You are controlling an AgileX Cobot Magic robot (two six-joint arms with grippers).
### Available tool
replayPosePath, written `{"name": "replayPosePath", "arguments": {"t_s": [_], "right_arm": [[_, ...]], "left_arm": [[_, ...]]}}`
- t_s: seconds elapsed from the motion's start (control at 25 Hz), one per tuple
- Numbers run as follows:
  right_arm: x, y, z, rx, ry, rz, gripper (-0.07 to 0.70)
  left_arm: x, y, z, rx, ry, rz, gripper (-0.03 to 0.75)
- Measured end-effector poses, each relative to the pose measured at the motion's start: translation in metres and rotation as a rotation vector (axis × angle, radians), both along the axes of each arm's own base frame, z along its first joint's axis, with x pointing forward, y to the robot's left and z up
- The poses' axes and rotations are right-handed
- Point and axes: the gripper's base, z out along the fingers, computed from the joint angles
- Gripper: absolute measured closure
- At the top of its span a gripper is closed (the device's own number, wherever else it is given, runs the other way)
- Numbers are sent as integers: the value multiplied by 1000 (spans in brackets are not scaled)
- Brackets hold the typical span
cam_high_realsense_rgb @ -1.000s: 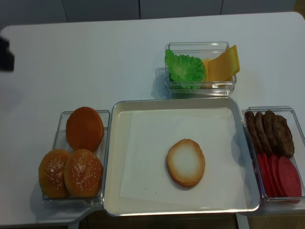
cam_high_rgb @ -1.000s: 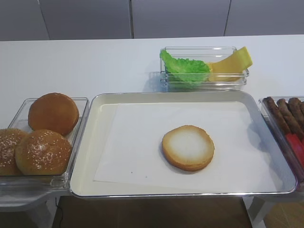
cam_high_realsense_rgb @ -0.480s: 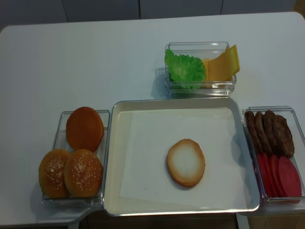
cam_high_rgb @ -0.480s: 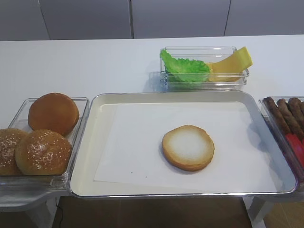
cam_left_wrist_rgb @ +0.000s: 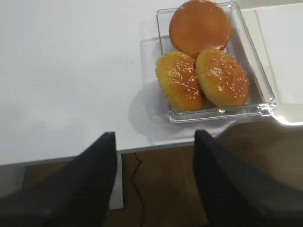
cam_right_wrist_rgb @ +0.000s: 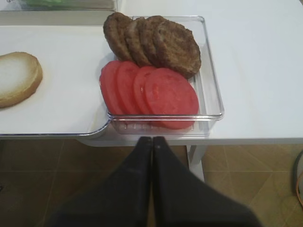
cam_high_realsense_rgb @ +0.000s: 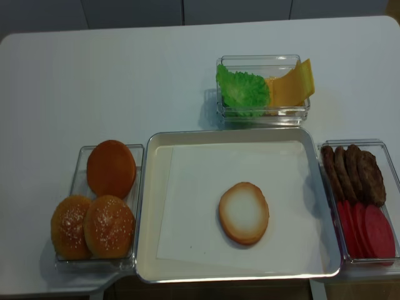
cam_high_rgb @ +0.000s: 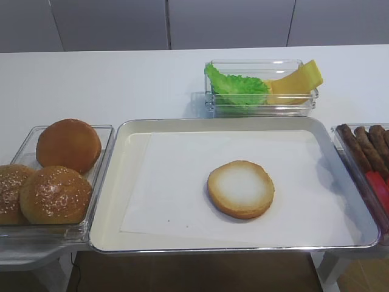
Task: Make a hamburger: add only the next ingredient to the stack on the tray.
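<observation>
A flat bun bottom point(cam_high_rgb: 240, 189), pale cut face up with a brown rim, lies alone on the white paper of the silver tray point(cam_high_rgb: 231, 121), a little right of centre. The second overhead view shows the bun bottom point(cam_high_realsense_rgb: 244, 213) in the same spot, and the right wrist view catches it at the left edge point(cam_right_wrist_rgb: 14, 78). Neither gripper appears in the overhead views. My left gripper point(cam_left_wrist_rgb: 155, 137) hangs open and empty below the table's front edge, near the bun container. My right gripper point(cam_right_wrist_rgb: 152, 138) is shut on nothing, just in front of the tomato container.
Left of the tray, a clear container point(cam_high_rgb: 103, 131) holds a smooth brown bun half point(cam_high_rgb: 68, 145) and two sesame bun tops point(cam_high_rgb: 55, 194). Behind the tray are lettuce point(cam_high_rgb: 237, 88) and cheese point(cam_high_rgb: 295, 82). To the right sit patties point(cam_high_realsense_rgb: 353, 172) and tomato slices point(cam_high_realsense_rgb: 369, 230).
A dark shape at the far left edge of the second overhead view a second ago has left the view. Nothing on the table moved.
</observation>
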Motion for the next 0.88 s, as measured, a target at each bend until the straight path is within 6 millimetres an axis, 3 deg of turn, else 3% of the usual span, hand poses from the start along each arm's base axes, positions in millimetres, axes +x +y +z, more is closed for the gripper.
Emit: {"name": "replayPosePath", "arguments": {"t_s": [0.48, 0.88], "right_arm": [[0, 0, 0, 2, 0, -1, 673], [0, 0, 0, 2, 0, -1, 680]], "left_arm": [[-39, 0, -21, 7, -165, -4, 328], [-30, 0, -38, 7, -111, -5, 328]]}}
